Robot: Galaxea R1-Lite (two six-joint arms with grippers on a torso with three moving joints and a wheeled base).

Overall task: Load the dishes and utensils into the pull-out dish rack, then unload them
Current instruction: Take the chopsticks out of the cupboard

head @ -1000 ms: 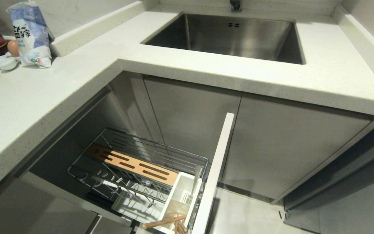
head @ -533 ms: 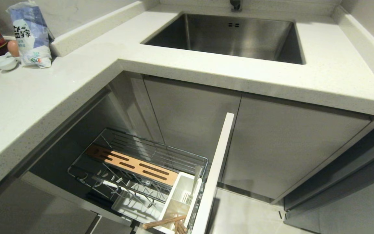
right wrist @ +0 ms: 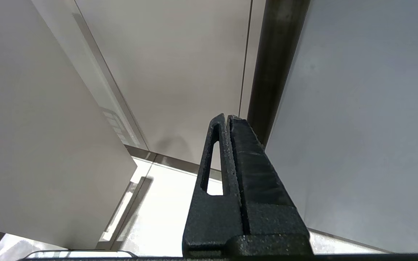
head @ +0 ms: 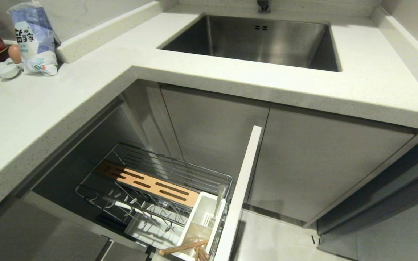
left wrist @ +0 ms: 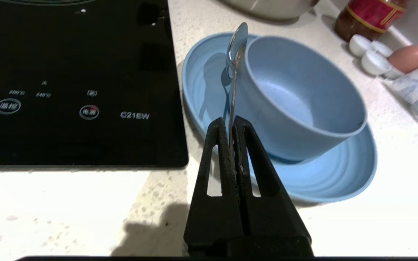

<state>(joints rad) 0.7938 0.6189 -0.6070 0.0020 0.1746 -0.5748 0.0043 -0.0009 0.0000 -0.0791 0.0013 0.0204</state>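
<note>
My left gripper [left wrist: 232,125] has its jaws pinched tight on the handle of the spoon [left wrist: 235,61]. The spoon points straight away from the jaws, with its scoop end up over the far side of the plate [left wrist: 325,177]. The bowl [left wrist: 303,105] sits on the plate, and the spoon is just beside the bowl's near rim. I cannot tell if they touch. The plate lies on the table [left wrist: 67,206], close to the edge of the black cooktop [left wrist: 71,83]. Past the plate stand little white cups [left wrist: 367,54], an egg [left wrist: 406,58] and a dark jar [left wrist: 367,14]. The near part of the table in front of the plate is bare, so I have room there.

My right gripper [right wrist: 228,119] hangs low by the cabinet doors [right wrist: 180,65], jaws closed on nothing.

From my head view, the dish rack [head: 151,188] is pulled out under the table edge. Its pale front [head: 240,192] stands along the right side. The chopsticks [head: 183,248] lean in the white cup holder [head: 201,221] at the near end. The wooden bar [head: 147,183] crosses the rack. The sink [head: 256,40] is far back, well apart from the rack.
</note>
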